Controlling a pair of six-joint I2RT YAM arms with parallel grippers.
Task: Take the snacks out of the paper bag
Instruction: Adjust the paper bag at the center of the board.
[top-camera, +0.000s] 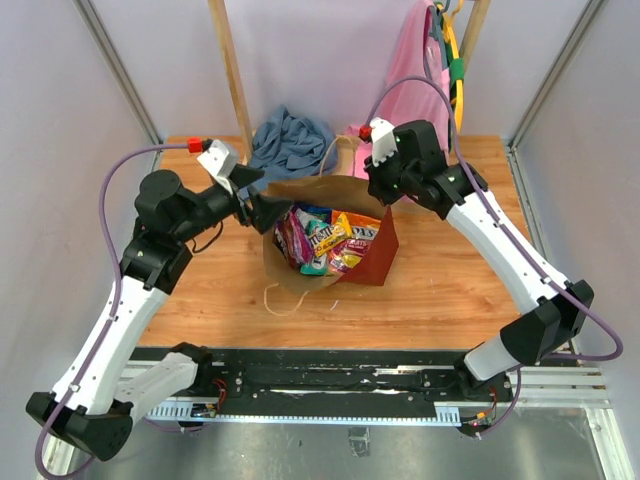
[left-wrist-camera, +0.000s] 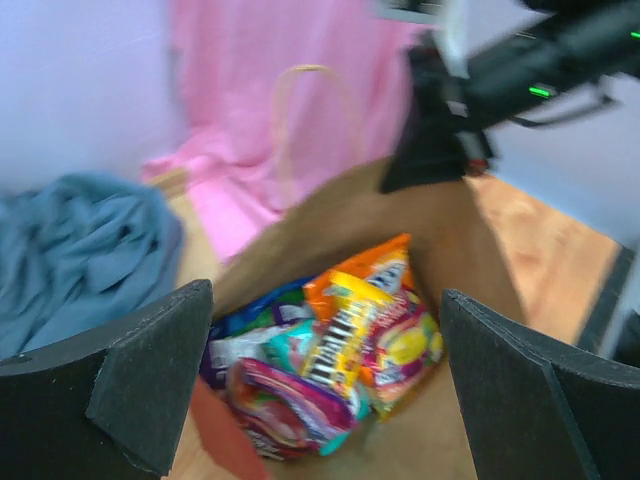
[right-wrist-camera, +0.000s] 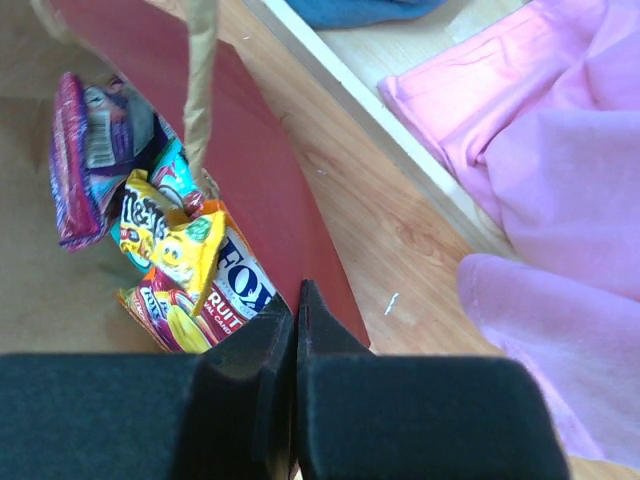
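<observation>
The paper bag (top-camera: 372, 256), red outside and brown inside, stands in the middle of the table with its mouth open upward. The snacks (top-camera: 325, 240) lie inside it in a colourful pile: purple, teal, orange and yellow packets. My left gripper (top-camera: 262, 196) is open at the bag's left rim; in the left wrist view the snacks (left-wrist-camera: 335, 365) show between its wide-apart fingers (left-wrist-camera: 150, 370). My right gripper (top-camera: 386, 194) is shut on the bag's far right rim. In the right wrist view its jaws pinch the red wall (right-wrist-camera: 265, 200), with the snacks (right-wrist-camera: 180, 255) just left of it.
A blue-grey cloth (top-camera: 290, 140) lies behind the bag at the back. A pink garment (top-camera: 405, 80) hangs at the back right and spreads onto the table (right-wrist-camera: 540, 150). A twine handle (top-camera: 280, 300) trails in front of the bag. A wooden post (top-camera: 232, 80) stands at the back.
</observation>
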